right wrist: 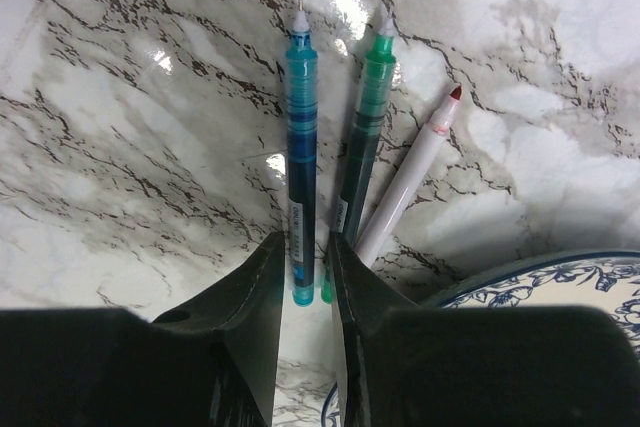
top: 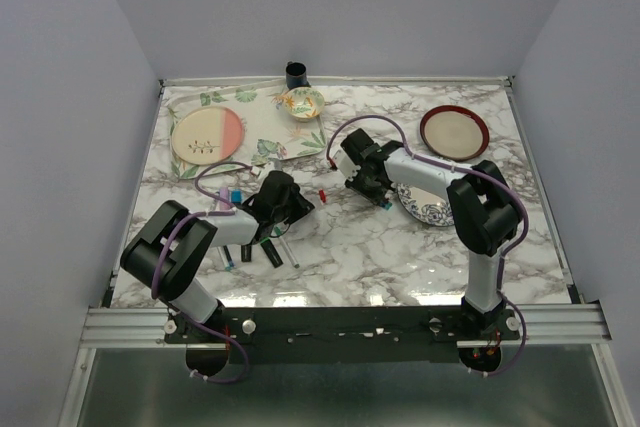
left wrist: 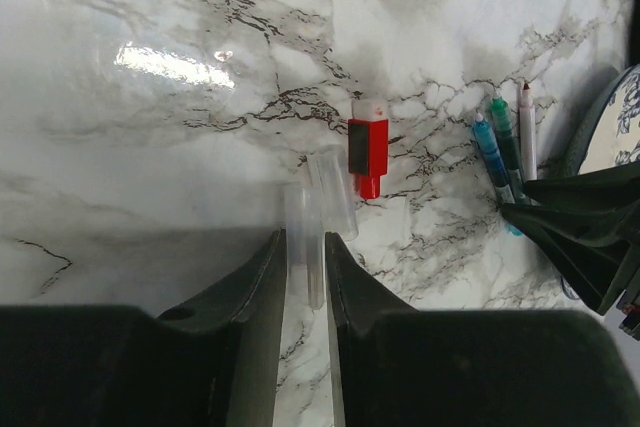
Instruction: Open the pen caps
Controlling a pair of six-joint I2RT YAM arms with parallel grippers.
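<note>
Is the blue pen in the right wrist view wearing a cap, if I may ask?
No, the blue pen shows a bare fine tip, uncapped.

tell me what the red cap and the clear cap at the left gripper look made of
The red cap looks like opaque moulded plastic, smooth with a slight sheen. The clear cap is probably transparent plastic: the marbled table shows through it.

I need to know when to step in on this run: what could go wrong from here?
The green pen lies right beside the blue pen, whose end sits between the jaws of the right gripper, so closing might catch both. The clear cap between the jaws of the left gripper could roll away if released.
</note>
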